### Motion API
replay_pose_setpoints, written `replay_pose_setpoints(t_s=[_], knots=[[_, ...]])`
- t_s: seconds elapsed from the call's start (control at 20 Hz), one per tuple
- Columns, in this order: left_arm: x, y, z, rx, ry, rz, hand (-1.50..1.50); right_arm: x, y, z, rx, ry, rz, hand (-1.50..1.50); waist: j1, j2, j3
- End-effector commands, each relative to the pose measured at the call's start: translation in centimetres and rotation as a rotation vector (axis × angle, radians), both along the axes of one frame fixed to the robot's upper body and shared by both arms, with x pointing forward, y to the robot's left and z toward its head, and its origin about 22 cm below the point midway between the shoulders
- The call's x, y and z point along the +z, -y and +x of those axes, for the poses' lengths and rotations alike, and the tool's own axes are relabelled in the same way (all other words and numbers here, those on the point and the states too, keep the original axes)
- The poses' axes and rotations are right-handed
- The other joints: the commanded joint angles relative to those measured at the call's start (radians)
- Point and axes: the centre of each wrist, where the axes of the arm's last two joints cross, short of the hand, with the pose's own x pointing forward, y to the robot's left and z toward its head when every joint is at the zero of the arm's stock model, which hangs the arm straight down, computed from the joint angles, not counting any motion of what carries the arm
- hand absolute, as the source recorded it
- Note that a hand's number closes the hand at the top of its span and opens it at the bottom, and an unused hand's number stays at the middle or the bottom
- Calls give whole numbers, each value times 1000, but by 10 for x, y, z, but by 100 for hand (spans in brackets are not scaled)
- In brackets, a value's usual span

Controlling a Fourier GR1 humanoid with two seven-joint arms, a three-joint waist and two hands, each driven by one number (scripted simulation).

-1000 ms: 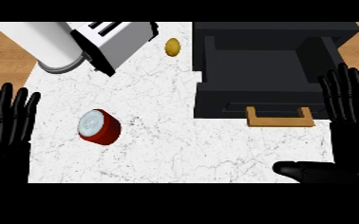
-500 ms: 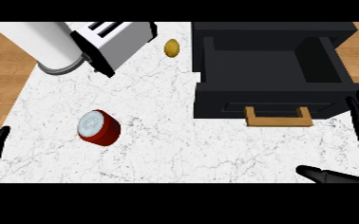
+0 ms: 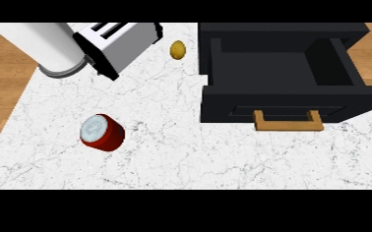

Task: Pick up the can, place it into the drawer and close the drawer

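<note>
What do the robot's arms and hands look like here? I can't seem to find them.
Neither arm nor hand shows in the head view, so their look cannot be told from it. Only the marble counter is visible, with the red can, the open black drawer, a toaster, a white cylinder and a small yellowish object.

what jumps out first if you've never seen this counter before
The black drawer at the right stands pulled open, its wooden handle facing the near edge. The red can sits alone on the white marble counter at lower left. At the upper left stand a white toaster and a pale cylinder, with a small yellow-brown object between toaster and drawer.
</note>
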Motion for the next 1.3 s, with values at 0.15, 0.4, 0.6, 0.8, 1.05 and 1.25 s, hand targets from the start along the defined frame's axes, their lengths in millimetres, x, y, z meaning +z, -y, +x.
replay_pose_setpoints(t_s=[0.15, 0.4, 0.6, 0.8, 1.05, 1.25], knots=[[15, -10, -10, 19, -3, -130, -150, -10, 15, -19, 3, 14, 1, -150, -1, 0, 0], [-7, -8, 12, -34, -32, -236, -150, -17, 29, -25, 11, 5, 10, -150, -7, 1, 0], [-9, -11, 32, -36, -64, -267, -150, -8, 45, -29, 3, 11, 15, -150, -10, 2, 0], [-1, -9, 24, -45, -74, -313, -150, 0, 32, -39, 21, -16, 11, -150, -5, 1, 0], [-28, -8, 67, -15, -73, -312, -150, -10, 52, -32, 9, 15, 7, -150, -7, 3, 0], [-29, 10, 69, -2, -103, -296, -150, 2, 36, -63, 25, 17, -5, -150, -10, 2, 0]])
